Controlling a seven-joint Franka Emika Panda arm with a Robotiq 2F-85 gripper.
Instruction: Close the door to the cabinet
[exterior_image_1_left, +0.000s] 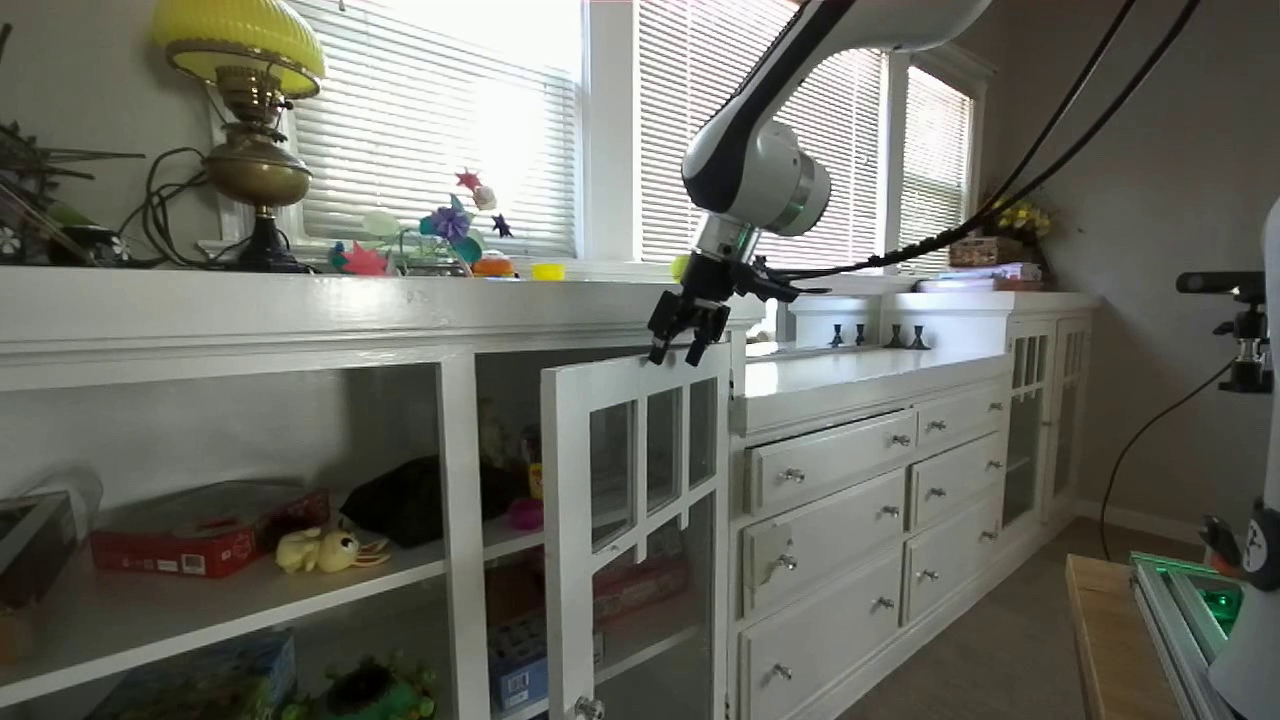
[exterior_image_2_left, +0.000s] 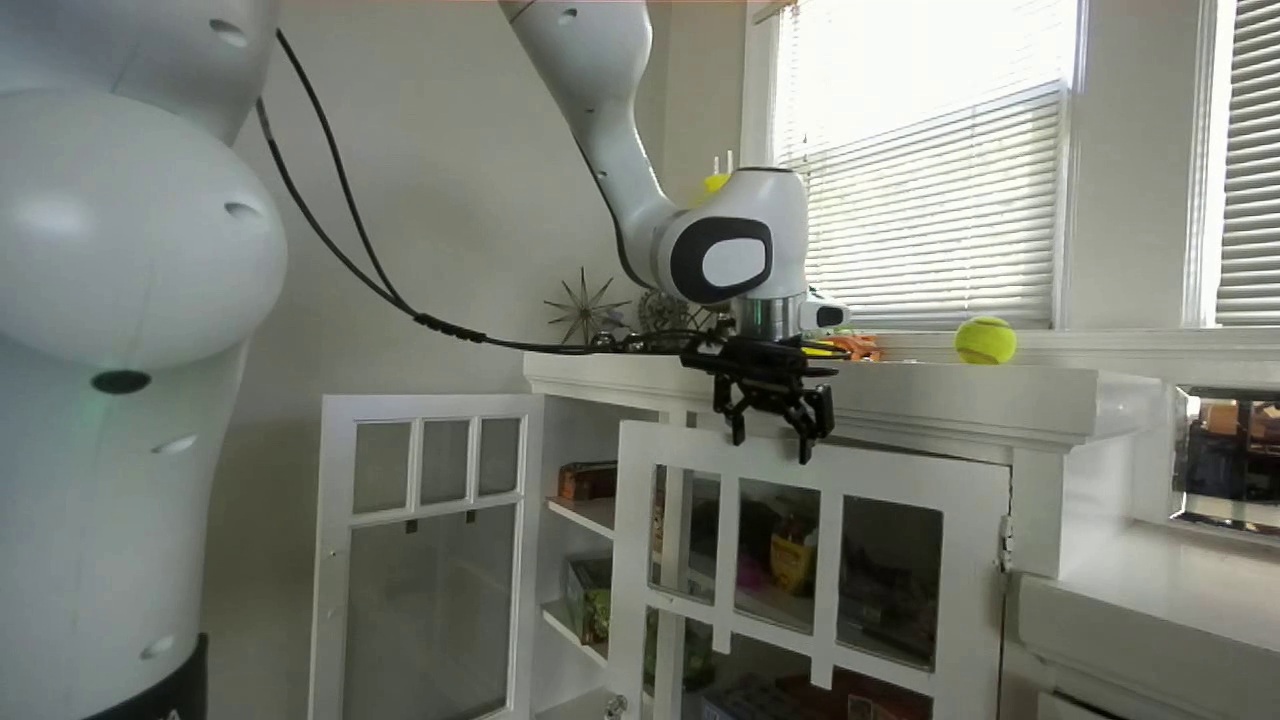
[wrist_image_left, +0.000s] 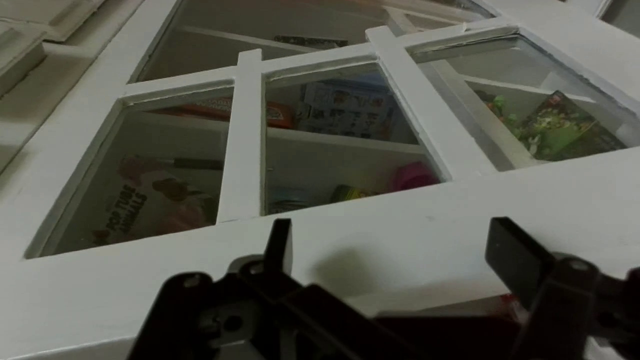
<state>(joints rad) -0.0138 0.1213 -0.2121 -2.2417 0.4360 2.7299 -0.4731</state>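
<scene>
The white cabinet door (exterior_image_1_left: 570, 520) with glass panes stands partly open, swung out from the white cabinet (exterior_image_1_left: 458, 480). It also shows in an exterior view (exterior_image_2_left: 975, 560) with its hinge at the right side, and from above in the wrist view (wrist_image_left: 380, 255). A small clear knob (exterior_image_1_left: 589, 708) sits low on its free edge. My black gripper (exterior_image_1_left: 676, 354) points down at the door's top rail, in front of its outer face; it also shows in an exterior view (exterior_image_2_left: 772, 450). In the wrist view the fingers (wrist_image_left: 390, 225) are wide apart with nothing between them. I cannot tell whether they touch the door.
Another glass door (exterior_image_2_left: 335, 560) stands wide open on the same cabinet. A lamp (exterior_image_1_left: 258, 170), paper flowers (exterior_image_1_left: 450, 225) and a tennis ball (exterior_image_2_left: 985, 340) stand on the cabinet top. Toys and boxes (exterior_image_1_left: 200, 540) lie on the shelves. Drawers (exterior_image_1_left: 820, 560) adjoin the hinge side.
</scene>
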